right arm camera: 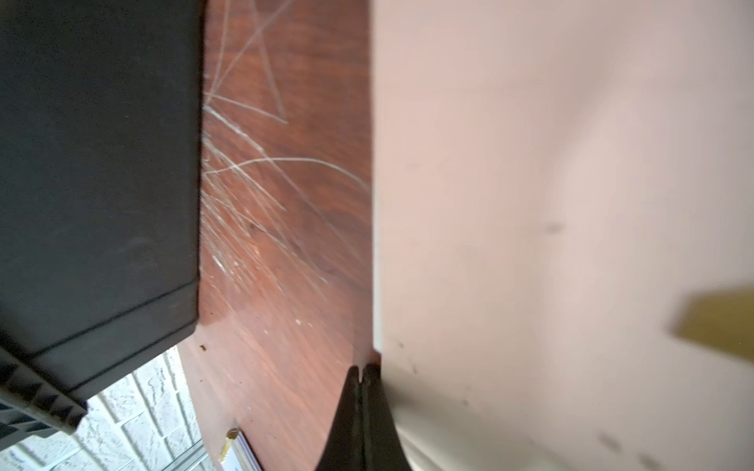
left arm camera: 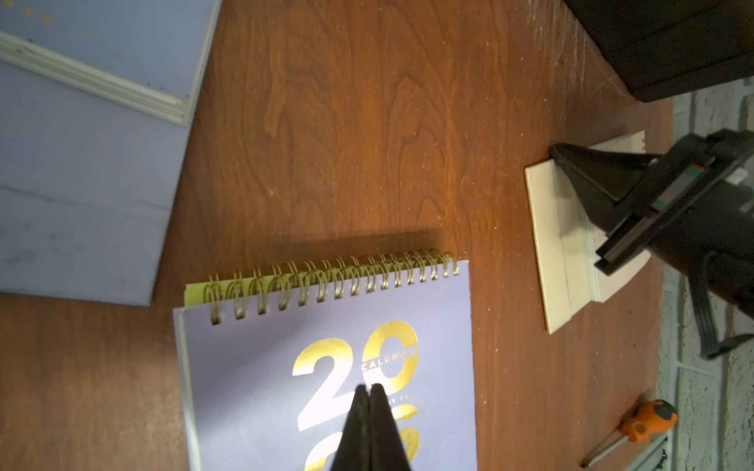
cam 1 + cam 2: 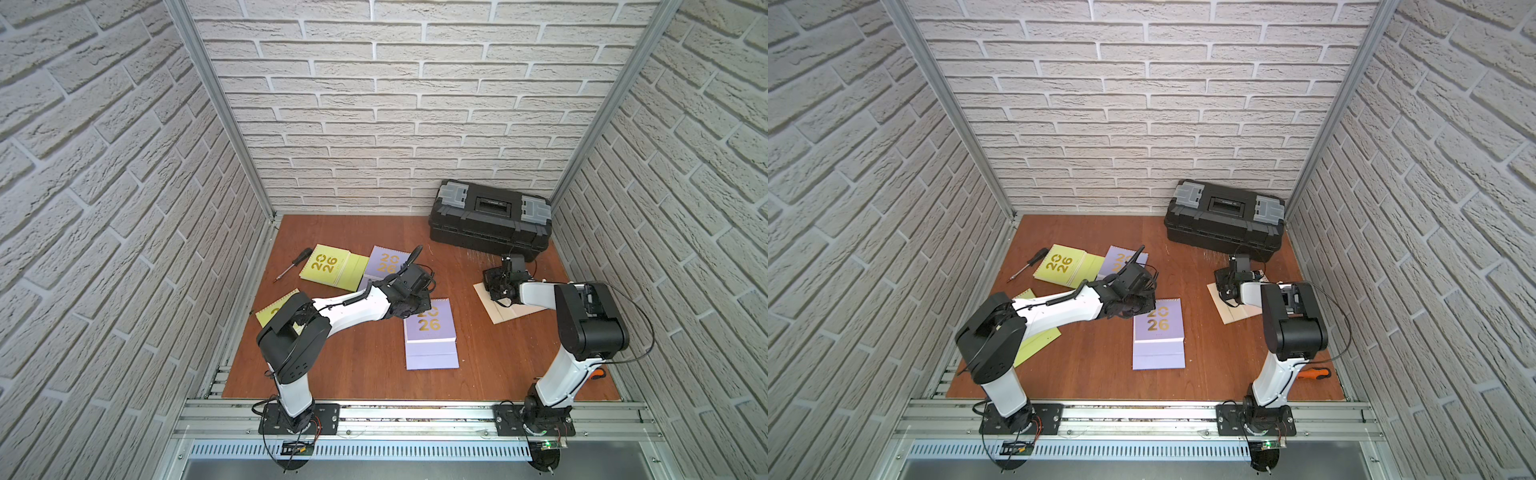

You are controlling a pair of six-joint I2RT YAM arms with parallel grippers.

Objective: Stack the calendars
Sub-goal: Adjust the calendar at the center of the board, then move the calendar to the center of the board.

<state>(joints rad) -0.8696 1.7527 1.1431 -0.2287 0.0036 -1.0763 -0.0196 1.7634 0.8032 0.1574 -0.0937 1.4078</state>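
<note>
You are holding both sets of jaws shut: left gripper (image 2: pixel 369 390) over the middle lavender calendar (image 2: pixel 253 367), right gripper (image 1: pixel 362 372) at the beige calendar (image 1: pixel 551 183) edge, near the toolbox (image 3: pixel 490 220). Be moving the right gripper fairly fast, tips low.

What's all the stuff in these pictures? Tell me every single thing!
lavender calendars: two, purple; one mid-table, one further back.
lime-green calendars: three; one back left, one beneath the left arm, one peeking from under the mid-table lavender one.
beige calendar: one, right side.
toolbox: one, black with grey latches, back right corner.
screwdrivers: two; black-handled back left, orange-handled front right.
table: one, brown wood.
left gripper: black, shut, over the mid-table lavender calendar.
right gripper: black, shut, at the beige calendar's edge.
</note>
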